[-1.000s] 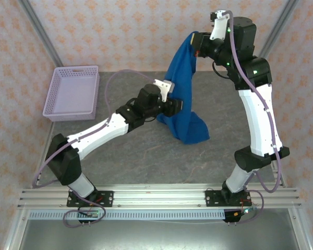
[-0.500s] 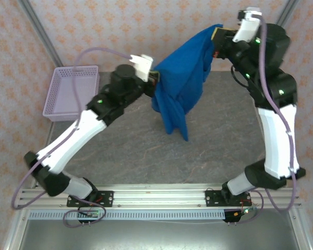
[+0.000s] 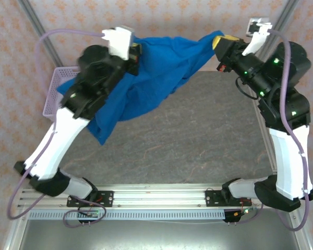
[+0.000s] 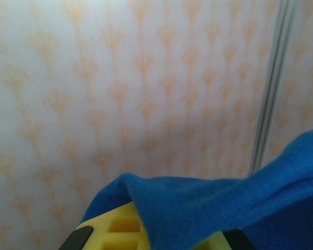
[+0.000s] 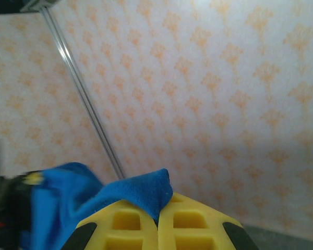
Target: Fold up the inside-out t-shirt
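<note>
Jaws of left gripper (11 o'clock) and right gripper (1 o'clock), clamped on the inside-out t-shirt, have spread apart, stretching it aloft, likely for laying flat.

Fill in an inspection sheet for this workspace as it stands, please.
Surface: grey mottled table, no damage seen.
Job's things: blue t-shirt held aloft, stretched between both grippers, its lower part hanging at the left.
Clutter: lavender basket at far left, partly behind the left arm.
Grippers: left gripper and right gripper each clamped on the t-shirt.
Cables: purple cables loop along both arms.
Surroundings: patterned walls, metal corner posts.
</note>
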Motion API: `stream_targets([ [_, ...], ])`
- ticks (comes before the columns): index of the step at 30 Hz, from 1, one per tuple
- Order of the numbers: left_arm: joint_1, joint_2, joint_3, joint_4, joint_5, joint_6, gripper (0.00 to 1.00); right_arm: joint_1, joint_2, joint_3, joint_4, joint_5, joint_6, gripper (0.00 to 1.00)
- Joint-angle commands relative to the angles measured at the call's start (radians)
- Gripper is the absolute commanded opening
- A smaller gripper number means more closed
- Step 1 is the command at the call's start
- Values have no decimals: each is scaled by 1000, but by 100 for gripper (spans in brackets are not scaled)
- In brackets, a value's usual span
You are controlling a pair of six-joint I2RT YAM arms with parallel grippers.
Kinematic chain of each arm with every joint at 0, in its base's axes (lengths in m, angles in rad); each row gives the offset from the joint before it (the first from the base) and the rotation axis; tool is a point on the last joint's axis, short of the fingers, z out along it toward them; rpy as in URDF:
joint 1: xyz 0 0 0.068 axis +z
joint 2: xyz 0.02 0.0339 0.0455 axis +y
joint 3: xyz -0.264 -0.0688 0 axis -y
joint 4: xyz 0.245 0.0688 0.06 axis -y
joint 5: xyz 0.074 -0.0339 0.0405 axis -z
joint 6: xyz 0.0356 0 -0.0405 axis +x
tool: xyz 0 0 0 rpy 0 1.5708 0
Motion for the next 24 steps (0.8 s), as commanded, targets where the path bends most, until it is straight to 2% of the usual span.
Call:
stream_targets([
  [1, 18, 164, -8, -96, -11, -29, 0, -5, -11, -123, 73, 15, 77, 1],
  [3, 27, 271, -8, -96, -20, -55, 3, -6, 9, -232, 76, 88, 107, 1],
  [6, 39, 464, 26, -115, -65, -99, 15, -9, 90, -383, 60, 266, 101, 0],
  [7, 44, 528, 56, -140, -68, -113, 21, -18, 125, -414, 57, 320, 96, 0],
  [9, 47, 600, 101, -183, -64, -137, 35, -59, 209, -444, 55, 343, 101, 0],
  [11, 45, 594, 65, -177, -43, -181, 45, -113, 285, -459, 62, 321, 117, 0],
  [13, 39, 518, -71, -106, -7, -235, 55, -148, 341, -467, 78, 288, 121, 0],
  [17, -34, 310, -417, 132, 88, -339, 65, -168, 404, -436, 58, 289, 77, 0],
  [19, -104, 278, -521, 220, 114, -356, 68, -179, 413, -422, 47, 305, 50, 0],
  [21, -168, 314, -542, 269, 127, -381, 69, -196, 419, -418, 43, 318, 26, 0],
  [24, -236, 459, -445, 240, 140, -390, 69, -226, 432, -412, 34, 293, 13, 0],
])
